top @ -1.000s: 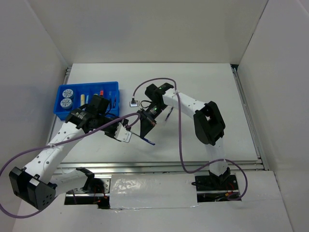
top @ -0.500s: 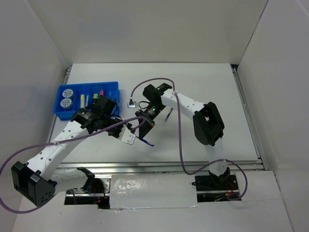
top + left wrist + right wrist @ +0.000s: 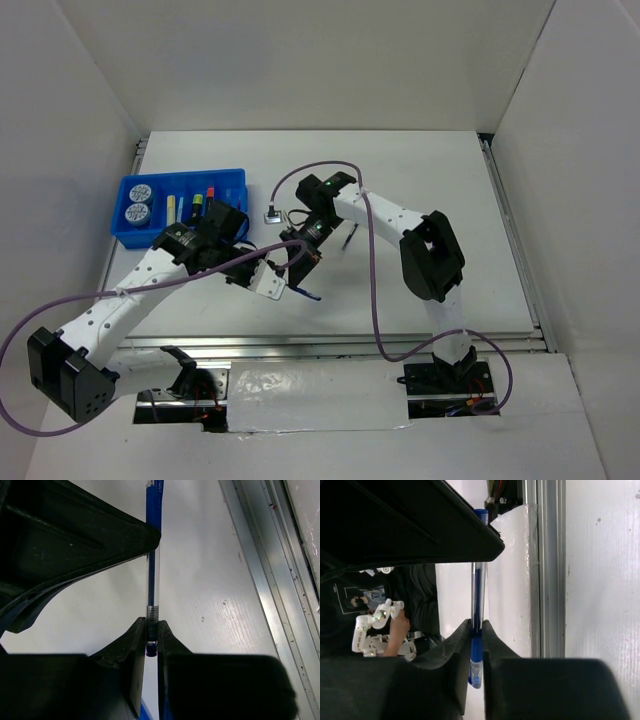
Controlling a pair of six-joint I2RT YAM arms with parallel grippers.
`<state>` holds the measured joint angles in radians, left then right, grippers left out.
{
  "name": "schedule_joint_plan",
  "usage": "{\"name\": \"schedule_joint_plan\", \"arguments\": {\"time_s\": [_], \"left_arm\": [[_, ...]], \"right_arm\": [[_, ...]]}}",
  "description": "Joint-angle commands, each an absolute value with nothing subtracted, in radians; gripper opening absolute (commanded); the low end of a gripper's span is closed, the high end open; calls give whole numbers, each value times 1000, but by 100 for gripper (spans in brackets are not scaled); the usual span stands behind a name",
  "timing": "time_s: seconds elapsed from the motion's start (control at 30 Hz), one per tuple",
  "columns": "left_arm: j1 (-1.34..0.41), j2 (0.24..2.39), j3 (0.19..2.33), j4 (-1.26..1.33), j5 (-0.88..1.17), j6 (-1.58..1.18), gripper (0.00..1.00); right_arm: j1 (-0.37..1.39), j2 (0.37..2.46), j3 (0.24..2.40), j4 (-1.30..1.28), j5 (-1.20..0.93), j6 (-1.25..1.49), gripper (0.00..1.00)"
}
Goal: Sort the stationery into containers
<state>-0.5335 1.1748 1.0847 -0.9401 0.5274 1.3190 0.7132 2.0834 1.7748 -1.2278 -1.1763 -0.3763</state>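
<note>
Clamping blue pen (image 3: pixel 152 580), left hand (image 3: pixel 152 628), right hand (image 3: pixel 476 626)

Slim blue pen with clear barrel (image 3: pixel 152 580): glossy transparent plastic. Fingers (image 3: pixel 132 645) of left gripper (image 3: pixel 151 627): matt black plastic. White tabletop (image 3: pixel 210 555): matt, faintly speckled. Grey edge rail (image 3: pixel 270 580): brushed metal. Bright blue rectangular tray (image 3: pixel 236 182): smooth plastic.

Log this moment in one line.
step: handover | left gripper shut on blue pen | right gripper shut on blue pen | blue tray partly filled

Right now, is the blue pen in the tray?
Out: the left claw pinches the blue pen, well away from the blue tray.
</note>
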Motion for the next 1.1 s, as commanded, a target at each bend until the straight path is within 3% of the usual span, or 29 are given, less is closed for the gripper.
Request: {"name": "schedule_joint_plan", "arguments": {"time_s": [0.0,0.03,0.13,0.33,0.43,0.6,0.73,0.87,1.07], "left_arm": [[-549,1169,1101,-924,551,1259,1],[-549,1154,1085,-913,554,1238,0],[-557,1111,1051,-874,557,1198,0],[-600,1043,1020,-847,528,1099,0],[-583,1043,1028,-766,514,860,0],[-425,1170,1139,-618,278,266,0],[-212,1346,1296,-663,253,-78,0],[-37,1457,1382,-653,250,-236,0],[-5,1658,1546,-722,158,-281,0]], "right_arm": [[710,2056,1807,-1232,-1172,-365,27],[703,2045,1795,-1214,-1163,-345,45],[654,1993,1782,-1174,-1121,-302,60],[462,1954,1876,-1141,-1039,-216,62],[327,1878,1856,-1011,-925,-98,62],[106,1741,1708,-805,-770,-2,63],[54,1677,1589,-753,-741,26,63],[58,1629,1468,-715,-721,11,63],[87,1608,1384,-678,-698,17,62]]}}
